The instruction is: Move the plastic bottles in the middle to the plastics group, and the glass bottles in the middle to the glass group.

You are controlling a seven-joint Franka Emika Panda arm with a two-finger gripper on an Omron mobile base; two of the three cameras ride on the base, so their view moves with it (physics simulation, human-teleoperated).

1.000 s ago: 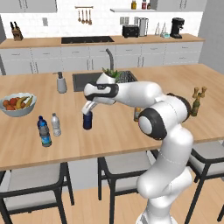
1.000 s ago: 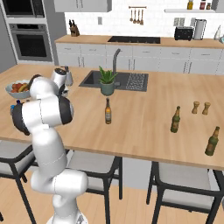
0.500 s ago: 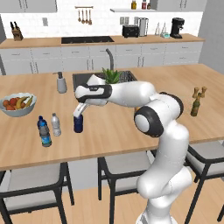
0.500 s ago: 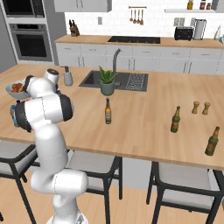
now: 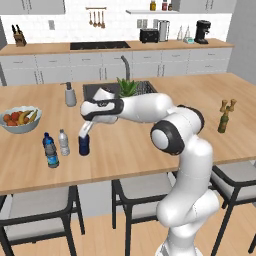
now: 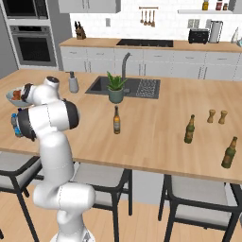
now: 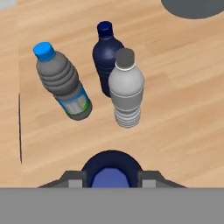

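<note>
Near the front edge of the bench (image 5: 150, 150), toward its left end:

- Blue-labelled water bottle (image 5: 50, 152): upright, nearest the left end of the row.
- Clear bottle (image 5: 64, 142): greyish, grey cap, upright, just beside the water bottle on its right.
- Navy bottle (image 5: 84, 146): squat, upright, just right of the clear bottle and apart from it. Its base is at bench level, but whether it rests there cannot be told.
- Pincer (image 5: 85, 134): comes down on the navy bottle from above. In the hand view its two dark tips sit against opposite sides of the bottle's rounded blue top, so it is grasping the navy bottle.
- Further dark bottle (image 7: 106, 61): navy cap, seen in the hand view close behind the clear bottle, beside the water bottle.

Left edge of the bench:
- Fruit bowl (image 5: 19, 120): holds mixed fruit, behind the bottle row.
- Soap dispenser (image 5: 70, 95): grey, near the sink (image 5: 107, 90).

Middle of the bench:
- Potted plant (image 6: 115, 88): at the sink's front rim.
- Amber bottle (image 6: 116, 120): narrow neck, upright, just in front of the plant, well apart from the plastic bottles.

Right end of the bench:
- Dark green bottle (image 6: 189, 129): slim, upright.
- Pair of tan shakers (image 6: 216, 116): just behind it.
- Second green bottle (image 6: 229, 152): nearer the front right corner.
</note>
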